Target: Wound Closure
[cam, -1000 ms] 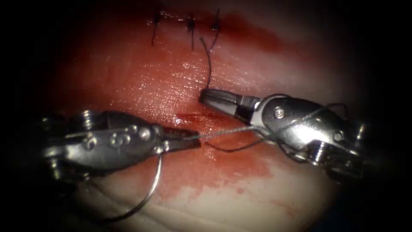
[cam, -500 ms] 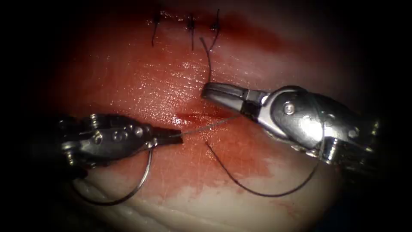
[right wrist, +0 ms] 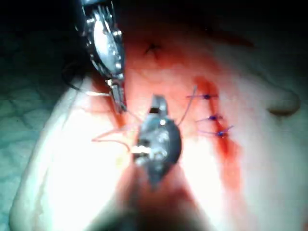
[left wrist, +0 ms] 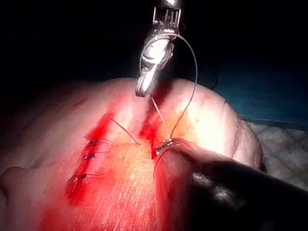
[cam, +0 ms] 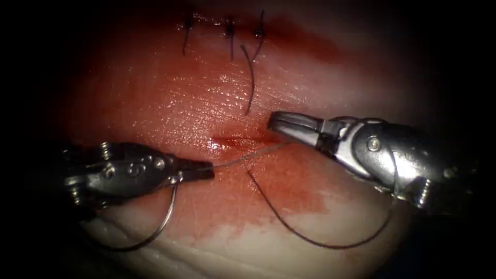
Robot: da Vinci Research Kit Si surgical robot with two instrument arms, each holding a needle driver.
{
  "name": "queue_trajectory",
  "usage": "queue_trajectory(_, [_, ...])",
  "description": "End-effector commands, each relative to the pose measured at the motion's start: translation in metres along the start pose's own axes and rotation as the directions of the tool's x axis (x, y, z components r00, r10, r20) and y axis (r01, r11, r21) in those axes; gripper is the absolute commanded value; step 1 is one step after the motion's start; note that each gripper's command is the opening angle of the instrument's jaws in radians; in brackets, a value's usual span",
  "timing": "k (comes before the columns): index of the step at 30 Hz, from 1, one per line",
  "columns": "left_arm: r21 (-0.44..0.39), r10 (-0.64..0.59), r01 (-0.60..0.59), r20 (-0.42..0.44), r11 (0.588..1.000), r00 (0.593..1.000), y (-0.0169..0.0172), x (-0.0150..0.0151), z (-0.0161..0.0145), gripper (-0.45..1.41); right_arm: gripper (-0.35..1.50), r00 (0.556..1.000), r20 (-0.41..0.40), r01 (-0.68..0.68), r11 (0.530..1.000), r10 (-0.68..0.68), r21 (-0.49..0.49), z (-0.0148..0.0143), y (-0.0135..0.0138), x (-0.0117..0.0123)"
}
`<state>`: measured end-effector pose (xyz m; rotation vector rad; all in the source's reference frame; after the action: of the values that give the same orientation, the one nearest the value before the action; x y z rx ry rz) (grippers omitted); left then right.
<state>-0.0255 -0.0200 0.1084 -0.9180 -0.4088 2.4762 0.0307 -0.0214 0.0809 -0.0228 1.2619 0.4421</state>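
The tissue [cam: 170,103] has a short open cut [cam: 237,139] wet with red fluid. Left of it, my left tool [cam: 204,169] is shut on the curved needle [cam: 166,219] near its thread end. The needle arcs down under the tool, out of the tissue. Thread [cam: 243,157] runs taut from those jaws toward the cut's right end. There my right tool [cam: 273,121] hovers, its jaws shut and holding nothing. A thread tail [cam: 252,82] lies free above the cut. The right tool [left wrist: 144,89] and the left tool [right wrist: 118,101] also appear in each other's wrist views.
Three finished stitches [cam: 229,31] with cut ends sit at the far end of the wound, also seen as stitches [right wrist: 211,118] from the right wrist. A slack dark thread loop [cam: 330,247] lies on the tissue, rising over the right tool's wrist. Red fluid pools below the cut.
The right tool let go of the thread tail and drew back to the right. The left tool moved left with the needle. The thread that wrapped the right tool fell into a wide loop.
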Motion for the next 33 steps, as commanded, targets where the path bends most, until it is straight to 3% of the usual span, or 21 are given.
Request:
queue_trajectory(1, [0.003, -0.003, 0.003, 0.001, 1.0, 1.0, 0.0003, 0.0004, 0.0006, -0.45, 1.08, 1.0, 0.005, 0.006, 1.0, -0.006, -0.012, 0.0016, -0.0003, -0.0001])
queue_trajectory(11, [-0.021, 0.002, -0.002, 0.004, 1.0, 1.0, 0.0022, 0.0025, -0.002, -0.45, 0.98, 1.0, 0.009, 0.016, 1.0, -0.015, -0.027, 0.0023, 0.0002, -0.0014])
queue_trajectory(18, [-0.003, -0.004, 0.004, 0.023, 1.0, 1.0, 0.0023, 0.0045, -0.0072, -0.45, 0.94, 1.0, 0.027, 0.01, 1.0, -0.01, 0.01, 0.0027, -0.0005, -0.0029])
queue_trajectory(24, [0.005, 0.0, -0.001, 0.026, 1.0, 1.0, 0.0031, 0.005, -0.0073, -0.45, 0.93, 0.999, 0.04, 0.014, 0.999, -0.016, 0.048, 0.0033, -0.0011, -0.003])
queue_trajectory(33, [-0.019, -0.001, 0.001, 0.026, 1.0, 1.0, 0.0033, 0.0065, -0.01, -0.45, 0.86, 0.997, 0.065, 0.026, 0.994, -0.034, 0.11, 0.0042, -0.0024, -0.004])
